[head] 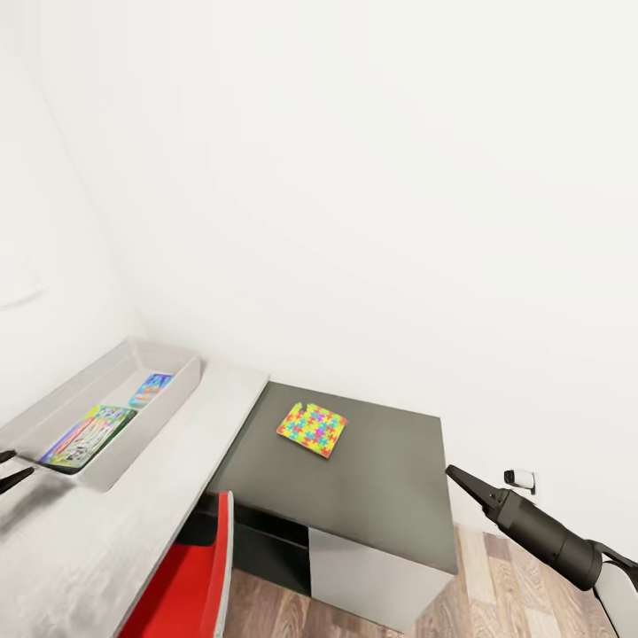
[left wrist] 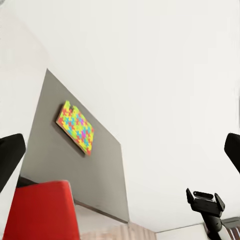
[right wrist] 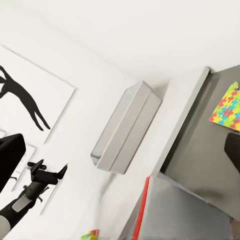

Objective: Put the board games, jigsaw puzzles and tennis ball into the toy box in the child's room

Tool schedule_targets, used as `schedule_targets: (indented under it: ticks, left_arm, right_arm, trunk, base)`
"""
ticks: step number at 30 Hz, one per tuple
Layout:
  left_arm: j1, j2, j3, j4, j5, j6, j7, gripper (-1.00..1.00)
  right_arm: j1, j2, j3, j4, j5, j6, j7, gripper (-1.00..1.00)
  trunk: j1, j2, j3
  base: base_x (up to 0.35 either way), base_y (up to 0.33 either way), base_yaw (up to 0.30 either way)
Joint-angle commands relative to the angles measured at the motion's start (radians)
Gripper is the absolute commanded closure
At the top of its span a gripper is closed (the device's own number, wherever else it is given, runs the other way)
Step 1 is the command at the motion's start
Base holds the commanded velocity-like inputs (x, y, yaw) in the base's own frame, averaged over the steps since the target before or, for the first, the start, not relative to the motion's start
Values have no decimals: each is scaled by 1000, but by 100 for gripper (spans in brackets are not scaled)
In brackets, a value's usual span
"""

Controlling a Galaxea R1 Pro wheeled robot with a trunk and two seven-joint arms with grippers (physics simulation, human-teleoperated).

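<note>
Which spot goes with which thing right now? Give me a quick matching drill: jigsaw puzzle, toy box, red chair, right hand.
Things:
1. jigsaw puzzle
2. toy box
3. red chair
4. right hand

Places:
A. on the pale grey desk top, with game boxes inside
B. in the air off the dark top's right edge
C. flat on the dark grey top
D. tucked against the desk's near edge

Pairs: 1-C, 2-A, 3-D, 4-B

One jigsaw puzzle [head: 312, 429] lies on the dark surface [head: 390, 496]. One toy box [head: 106, 403] holds two flat colourful items: one mosaic-patterned slab [head: 87, 436], one blue board game [head: 151, 389]. One red chair [head: 182, 580] stands below.
</note>
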Motion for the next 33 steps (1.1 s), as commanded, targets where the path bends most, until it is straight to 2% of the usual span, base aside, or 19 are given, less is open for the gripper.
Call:
schedule_targets:
  ticks: [1,13,22,33]
  left_arm:
    - [-1,0,0,0,-2,11,-4,-100]
    - [-1,0,0,0,-2,11,-4,-100]
    - [-1,0,0,-1,-2,9,-4,-100]
    - [-1,0,-1,-2,-2,8,-4,-100]
  right_arm:
    - [-1,0,-1,0,-3,6,1,-100]
    - [-1,0,-1,0,-3,5,1,-100]
    - [-1,0,-1,0,-2,4,1,-100]
    - [-1,1,-1,0,-2,4,1,-100]
  trunk:
    - [0,-2,0]
    - [0,-2,18]
    - [0,-2,31]
    - [0,-2,46]
  base:
    - [-323,0,120]
    - [-328,-5,150]
    - [-285,-152,188]
    - [-86,-90,193]
